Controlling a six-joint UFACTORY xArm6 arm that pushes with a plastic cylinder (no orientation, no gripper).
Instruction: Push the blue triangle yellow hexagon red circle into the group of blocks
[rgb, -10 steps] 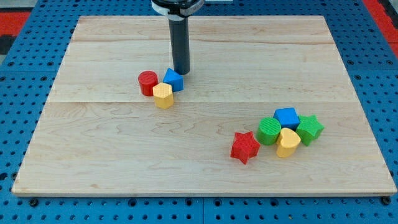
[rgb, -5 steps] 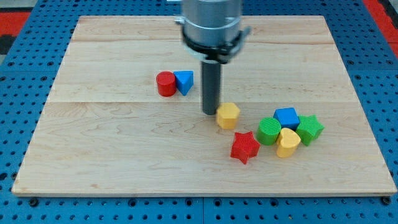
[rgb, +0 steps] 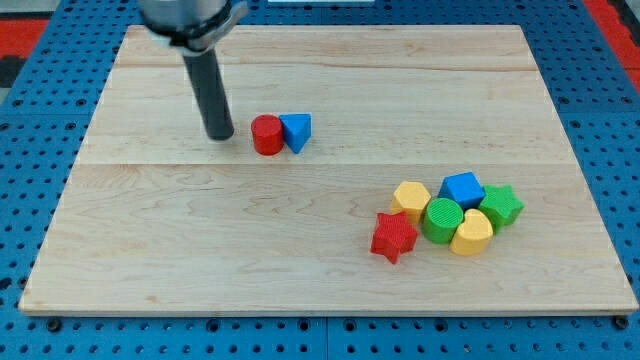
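Camera view: blue triangle (rgb: 297, 131) points down.

My tip (rgb: 219, 135) stands on the desk (rgb: 150, 250) just to the view's left of the red circle (rgb: 266, 134); the blue triangle (rgb: 297, 131) touches that circle's right side; well apart, toward the view's lower right, the yellow hexagon (rgb: 411, 199) sits against the green circle (rgb: 440, 219), with the red star (rgb: 394, 237) at lower left, the blue block (rgb: 462, 189) above, the yellow block (rgb: 471, 232) below and the green star (rgb: 501, 207) at right.

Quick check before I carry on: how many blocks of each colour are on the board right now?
Red: 2, the circle and the star
Blue: 2, the triangle and the cube
Yellow: 2, the hexagon and the yellow block
Green: 2, the round block and the green star
Total: 8
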